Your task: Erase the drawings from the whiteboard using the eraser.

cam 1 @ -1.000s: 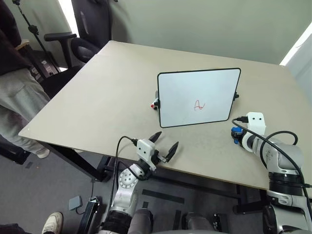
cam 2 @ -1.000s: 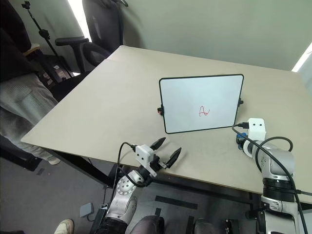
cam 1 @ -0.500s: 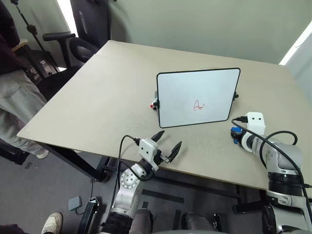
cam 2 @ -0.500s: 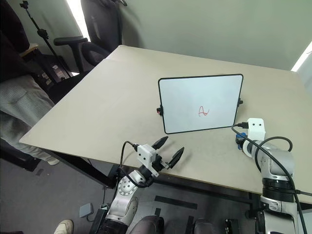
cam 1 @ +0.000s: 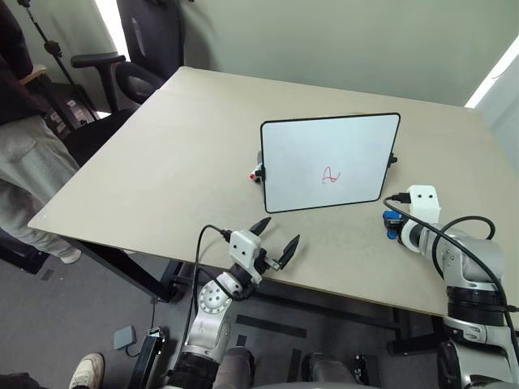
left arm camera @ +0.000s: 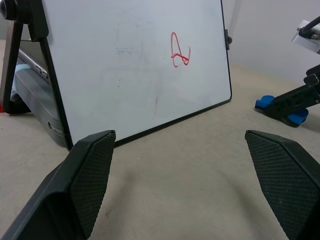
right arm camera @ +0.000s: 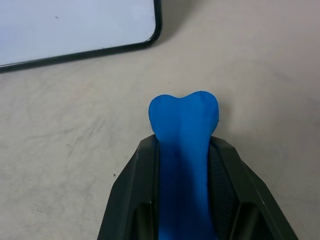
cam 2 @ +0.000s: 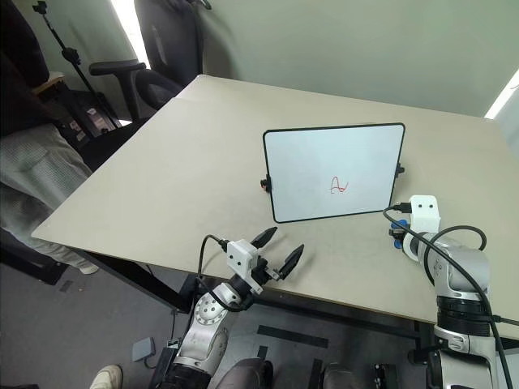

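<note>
Where ribbed black fingers (right arm camera: 227,200) pinch, the soft blue eraser (right arm camera: 184,150) narrows.

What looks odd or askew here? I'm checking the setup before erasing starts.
Nothing stands out. The whiteboard stands propped on the table, its red drawing intact, and the right gripper is shut on the blue eraser beside it.

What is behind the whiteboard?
Behind the whiteboard, a black stand props it, and a red-and-black marker peeks at its edge. The rest is covered.
</note>
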`<state>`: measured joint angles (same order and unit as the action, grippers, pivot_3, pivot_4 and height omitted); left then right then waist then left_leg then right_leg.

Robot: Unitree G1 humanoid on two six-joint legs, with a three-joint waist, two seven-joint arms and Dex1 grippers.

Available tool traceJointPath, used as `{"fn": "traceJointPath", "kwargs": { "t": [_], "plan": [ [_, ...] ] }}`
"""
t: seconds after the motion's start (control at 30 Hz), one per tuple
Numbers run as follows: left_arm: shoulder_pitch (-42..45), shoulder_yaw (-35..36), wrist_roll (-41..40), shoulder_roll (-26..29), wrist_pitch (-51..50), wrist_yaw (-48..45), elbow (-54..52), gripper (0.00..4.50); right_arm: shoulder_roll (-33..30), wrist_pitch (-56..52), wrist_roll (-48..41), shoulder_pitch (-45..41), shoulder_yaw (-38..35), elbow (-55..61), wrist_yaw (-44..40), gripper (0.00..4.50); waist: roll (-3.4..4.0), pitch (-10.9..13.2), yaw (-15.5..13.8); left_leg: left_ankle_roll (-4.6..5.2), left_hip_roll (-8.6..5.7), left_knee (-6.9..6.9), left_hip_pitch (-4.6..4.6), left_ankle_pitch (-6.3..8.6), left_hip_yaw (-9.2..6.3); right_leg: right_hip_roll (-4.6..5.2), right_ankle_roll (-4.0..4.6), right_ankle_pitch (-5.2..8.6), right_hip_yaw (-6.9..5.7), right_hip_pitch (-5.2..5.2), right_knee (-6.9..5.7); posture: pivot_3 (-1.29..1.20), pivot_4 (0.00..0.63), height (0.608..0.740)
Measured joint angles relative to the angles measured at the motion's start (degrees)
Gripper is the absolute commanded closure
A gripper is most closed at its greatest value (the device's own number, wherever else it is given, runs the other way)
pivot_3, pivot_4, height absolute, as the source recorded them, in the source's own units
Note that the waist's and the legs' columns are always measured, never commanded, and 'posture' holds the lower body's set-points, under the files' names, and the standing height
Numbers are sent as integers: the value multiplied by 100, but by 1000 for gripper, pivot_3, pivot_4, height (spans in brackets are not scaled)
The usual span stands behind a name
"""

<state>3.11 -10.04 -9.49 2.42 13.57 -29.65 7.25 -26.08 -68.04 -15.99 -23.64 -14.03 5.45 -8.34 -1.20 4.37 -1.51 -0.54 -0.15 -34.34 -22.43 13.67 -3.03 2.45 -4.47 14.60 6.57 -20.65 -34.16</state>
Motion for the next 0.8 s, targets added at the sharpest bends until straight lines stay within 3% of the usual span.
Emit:
{"fn": "traceJointPath", "kwargs": {
  "t": [0.17,0.47,0.6,0.8],
  "plan": [
    [0,-2,-1,0,0,-1,1,0,8,-131,-52,-16,-2,232,-43,4151,0,0,0,7,0,0,1,-2,0,0,-1,0,-2,0,0,0,150,740],
    [-5,8,-1,1,2,2,9,0,137,184,-196,-112,41,707,-318,4151,2,0,16,27,0,0,2,-14,1,-3,-1,-1,-2,-6,-7,0,150,740],
    [4,-12,-1,-4,4,1,11,0,460,385,-467,-632,375,1247,-543,4151,-6,-3,65,42,0,-2,14,-23,0,-11,-5,-2,-4,-9,-17,0,150,740],
    [18,2,-3,7,2,-2,27,0,918,624,-421,-1137,975,840,-541,4151,-9,-4,70,44,1,-3,15,-24,-9,-6,7,-2,-7,-10,-19,0,150,740]
  ]
}}
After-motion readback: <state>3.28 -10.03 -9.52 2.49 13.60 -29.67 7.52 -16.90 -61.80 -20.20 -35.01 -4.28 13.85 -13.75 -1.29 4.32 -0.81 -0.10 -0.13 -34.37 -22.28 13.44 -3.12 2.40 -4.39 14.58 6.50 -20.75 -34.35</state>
